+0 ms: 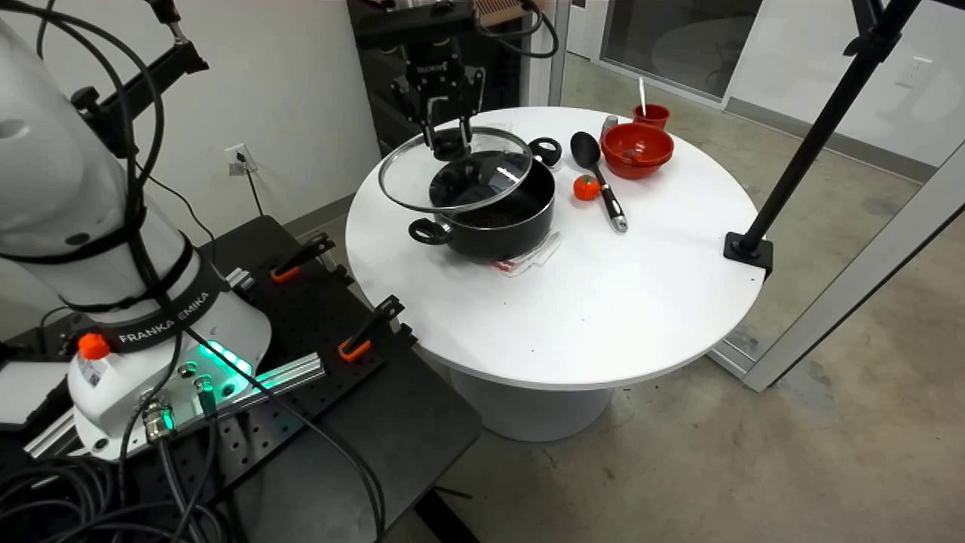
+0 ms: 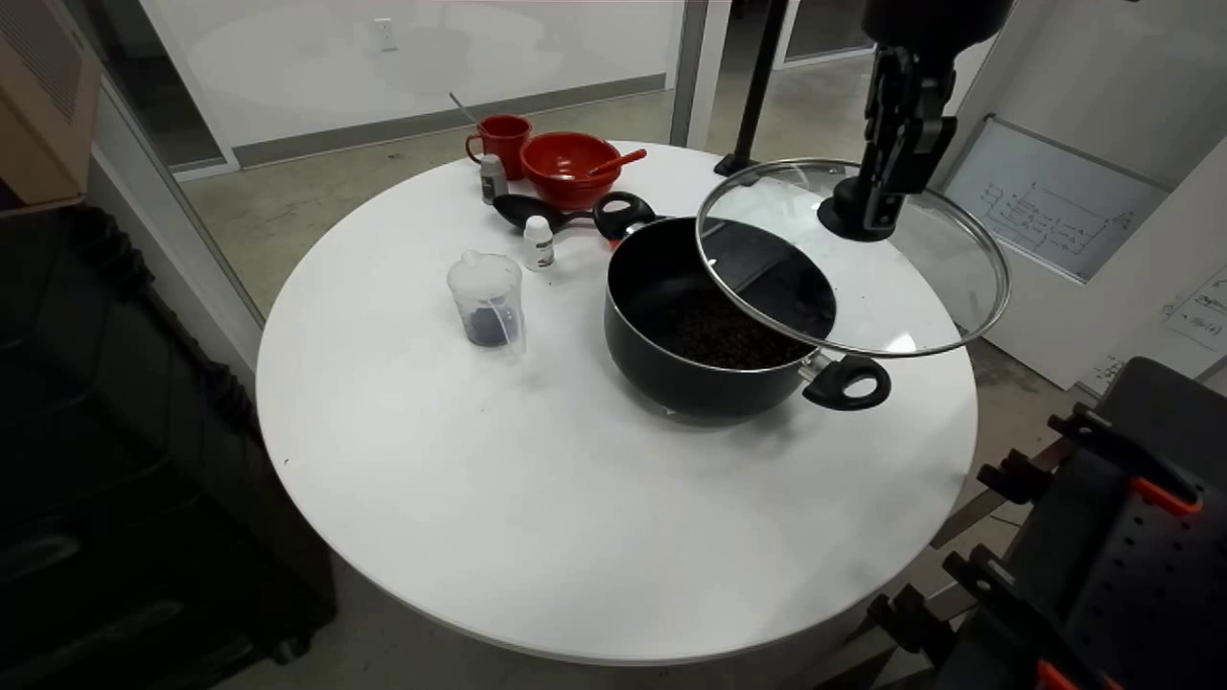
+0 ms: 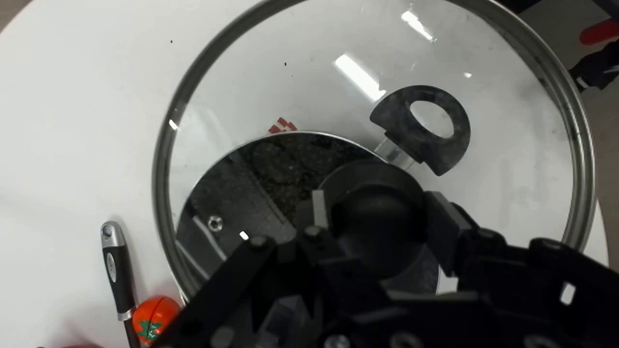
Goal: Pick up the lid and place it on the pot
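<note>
The clear, metal-rimmed lid [image 2: 877, 287] hung partly over the pot [image 2: 685, 385]. Half-parted jaws gripped the lid's black knob [image 2: 845, 207].

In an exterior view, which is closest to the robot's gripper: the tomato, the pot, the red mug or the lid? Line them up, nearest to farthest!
From the gripper:
1. The lid, held by its knob.
2. The pot, below the lid.
3. The tomato, beside the black spoon.
4. The red mug, near the far edge of the table.
</note>
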`<state>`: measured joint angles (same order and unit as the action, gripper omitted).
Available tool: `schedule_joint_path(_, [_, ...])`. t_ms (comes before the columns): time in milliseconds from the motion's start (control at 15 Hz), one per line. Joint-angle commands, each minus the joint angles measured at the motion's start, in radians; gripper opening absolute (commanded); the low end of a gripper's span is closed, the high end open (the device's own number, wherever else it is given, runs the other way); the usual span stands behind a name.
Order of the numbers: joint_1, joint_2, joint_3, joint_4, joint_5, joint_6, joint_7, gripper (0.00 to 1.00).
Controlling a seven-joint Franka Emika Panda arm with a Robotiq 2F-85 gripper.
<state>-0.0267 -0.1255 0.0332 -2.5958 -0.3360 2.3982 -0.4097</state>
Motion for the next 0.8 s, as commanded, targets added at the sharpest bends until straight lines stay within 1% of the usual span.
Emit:
schedule_joint_path(0, [0.008, -0.053, -0.003, -0.016, -0.063, -0.052, 0.067, 0.25])
schedule_joint_path(67, [0.014, -0.004, -0.014, -0.001, -0.026, -0.016, 0.027, 0.5])
schedule_joint_path(400, [0.014, -0.011, -0.013, -0.007, -0.038, -0.031, 0.043, 0.5])
schedule_joint_path(467, [0.014, -0.011, -0.013, -0.007, -0.038, -0.031, 0.043, 0.25])
schedule_joint_path(733, [0.015, 0.09, -0.012, 0.07, -0.009, -0.017, 0.084, 0.25])
